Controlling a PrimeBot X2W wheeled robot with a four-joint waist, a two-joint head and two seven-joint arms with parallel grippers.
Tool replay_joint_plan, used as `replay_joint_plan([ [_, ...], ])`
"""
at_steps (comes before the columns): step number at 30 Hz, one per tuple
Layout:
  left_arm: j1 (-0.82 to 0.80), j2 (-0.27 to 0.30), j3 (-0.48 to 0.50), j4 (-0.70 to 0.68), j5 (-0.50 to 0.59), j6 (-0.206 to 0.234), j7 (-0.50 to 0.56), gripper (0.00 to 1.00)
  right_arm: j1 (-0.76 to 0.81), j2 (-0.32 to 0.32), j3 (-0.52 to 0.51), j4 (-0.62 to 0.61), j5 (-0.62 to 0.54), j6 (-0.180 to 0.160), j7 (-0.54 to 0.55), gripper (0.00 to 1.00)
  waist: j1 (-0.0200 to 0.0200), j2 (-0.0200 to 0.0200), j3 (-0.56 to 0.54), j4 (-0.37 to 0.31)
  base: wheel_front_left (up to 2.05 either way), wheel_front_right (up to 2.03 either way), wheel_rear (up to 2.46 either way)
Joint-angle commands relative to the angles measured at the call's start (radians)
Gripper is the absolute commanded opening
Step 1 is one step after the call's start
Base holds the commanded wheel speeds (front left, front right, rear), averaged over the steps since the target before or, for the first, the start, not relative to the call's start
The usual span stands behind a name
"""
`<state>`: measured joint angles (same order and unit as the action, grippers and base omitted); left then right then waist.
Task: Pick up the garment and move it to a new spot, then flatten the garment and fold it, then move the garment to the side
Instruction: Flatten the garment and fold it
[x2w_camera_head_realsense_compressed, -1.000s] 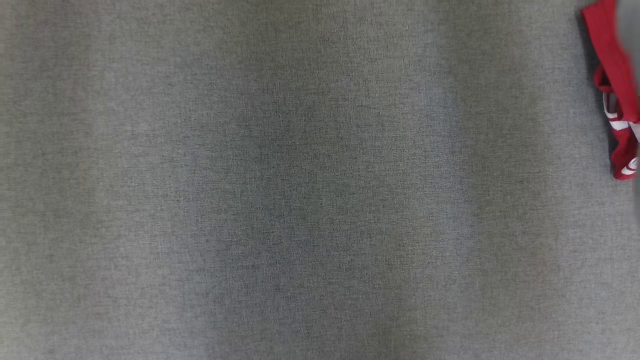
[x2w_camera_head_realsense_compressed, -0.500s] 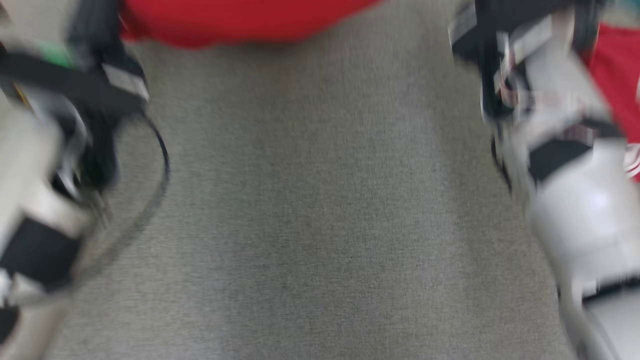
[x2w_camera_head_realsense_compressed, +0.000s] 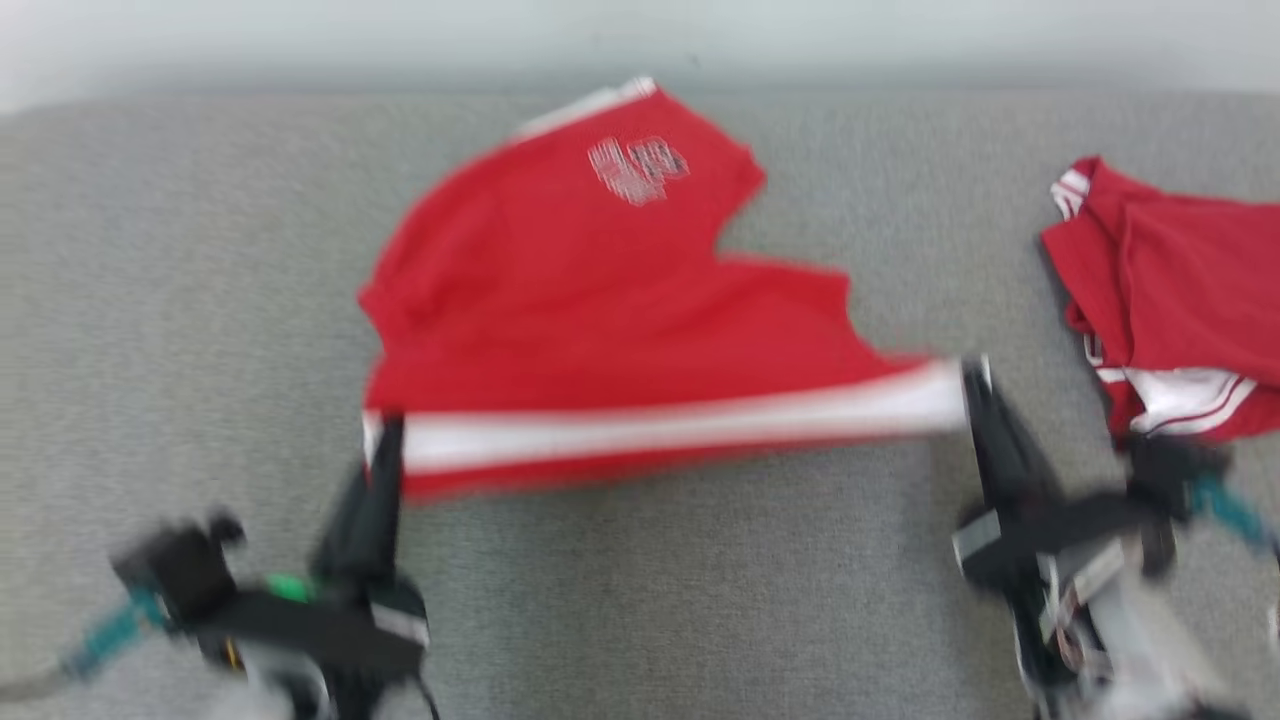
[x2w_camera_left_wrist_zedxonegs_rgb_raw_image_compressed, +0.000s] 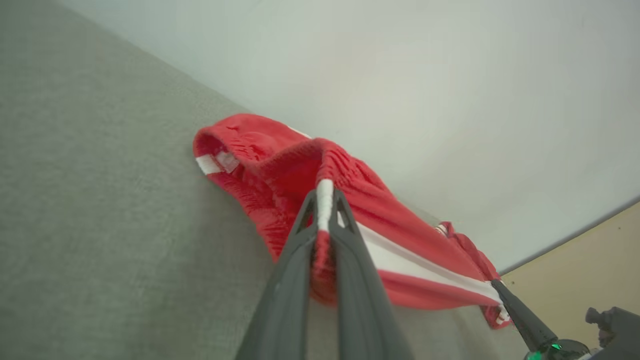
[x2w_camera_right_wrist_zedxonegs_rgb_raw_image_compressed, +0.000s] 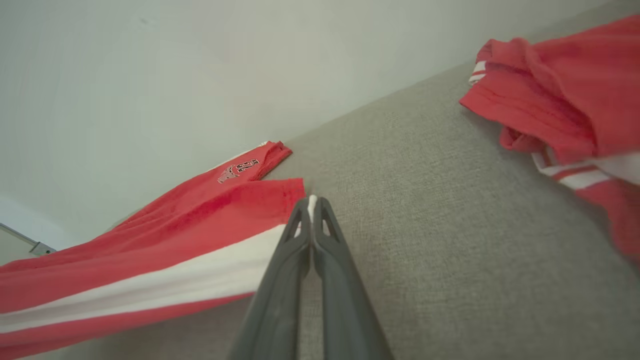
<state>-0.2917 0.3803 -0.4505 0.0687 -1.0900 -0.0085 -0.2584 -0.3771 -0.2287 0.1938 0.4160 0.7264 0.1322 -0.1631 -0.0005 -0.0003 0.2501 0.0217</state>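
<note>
head view blurred | left jaws, right jaws clamp garment (x2w_camera_head_realsense_compressed: 600, 300) corners | second garment (x2w_camera_head_realsense_compressed: 1185, 285) cut off

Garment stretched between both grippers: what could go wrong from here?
1. The right gripper pinches just a sliver of the garment at its white-stripe corner, so a harder pull may slip it free.
2. The second red garment lies close beside that gripper and could get snagged or dragged along.
3. In the left wrist view, the fabric past the left gripper is bunched, so it may land creased rather than flat.
</note>
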Motion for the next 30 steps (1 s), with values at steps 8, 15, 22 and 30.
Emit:
replay_joint_plan([
  [8,0.216,-0.042,0.055,-0.003,0.095,0.022,-0.008,0.0,0.357,0.071,-0.129,-0.255,-0.084,-0.003,0.135,0.0,0.0005,0.0003,-0.073,0.062,0.0,0.0,0.0],
  [15,0.312,-0.092,0.088,0.021,0.143,-0.005,-0.007,0.0,0.553,0.152,-0.234,-0.474,-0.148,-0.003,0.252,0.0,0.0005,0.0003,-0.078,0.078,0.0,0.0,0.0],
  [22,0.283,-0.142,0.142,0.009,0.179,-0.044,-0.007,0.0,0.49,0.166,-0.238,-0.545,-0.22,-0.003,0.282,0.0,0.0005,0.0003,-0.065,0.084,0.0,0.0,0.0],
  [30,0.128,-0.175,0.167,0.012,0.182,-0.085,0.001,0.0,0.188,0.106,-0.213,-0.45,-0.279,-0.003,0.303,0.0,0.0005,0.0003,-0.01,0.12,0.0,0.0,0.0],
])
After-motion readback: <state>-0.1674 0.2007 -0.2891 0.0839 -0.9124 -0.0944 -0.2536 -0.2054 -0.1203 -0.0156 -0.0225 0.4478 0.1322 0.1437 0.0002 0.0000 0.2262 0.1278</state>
